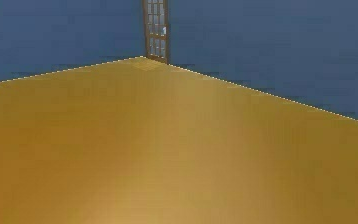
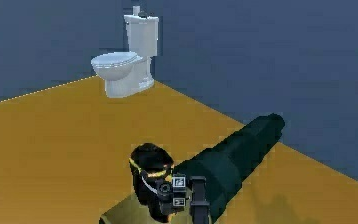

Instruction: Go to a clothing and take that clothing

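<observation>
Hand (image 2: 147,180), dark with a yellow band, sits well apart from one glossy white toilet (image 2: 127,60); whether it grips anything, I cannot tell.

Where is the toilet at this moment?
The white toilet stands in the arm side view's upper left, on the wooden floor, its tank backed against the blue wall.

Dark arm (image 2: 237,150); white black-marked squares (image 2: 176,183); dark, yellow-trimmed hand (image 2: 147,172).
</observation>
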{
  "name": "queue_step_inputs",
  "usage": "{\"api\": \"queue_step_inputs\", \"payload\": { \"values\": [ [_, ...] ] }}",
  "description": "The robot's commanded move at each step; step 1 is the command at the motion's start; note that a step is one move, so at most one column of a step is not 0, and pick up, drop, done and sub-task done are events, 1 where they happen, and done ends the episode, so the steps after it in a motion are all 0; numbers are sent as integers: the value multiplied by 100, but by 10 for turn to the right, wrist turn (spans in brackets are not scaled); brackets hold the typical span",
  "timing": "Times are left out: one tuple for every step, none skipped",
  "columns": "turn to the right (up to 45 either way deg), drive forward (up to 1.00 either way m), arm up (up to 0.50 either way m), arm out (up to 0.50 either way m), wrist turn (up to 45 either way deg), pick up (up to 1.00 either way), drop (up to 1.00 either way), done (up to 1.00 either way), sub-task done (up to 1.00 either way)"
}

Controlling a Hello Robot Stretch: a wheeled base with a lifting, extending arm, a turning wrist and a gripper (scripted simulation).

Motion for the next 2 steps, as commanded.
{"api": "queue_step_inputs", "payload": {
  "values": [
    [0, 0, 0, 0, 0, 100, 0, 0, 0],
    [0, 0, 10, 0, 0, 0, 0, 0, 0]
  ]
}}
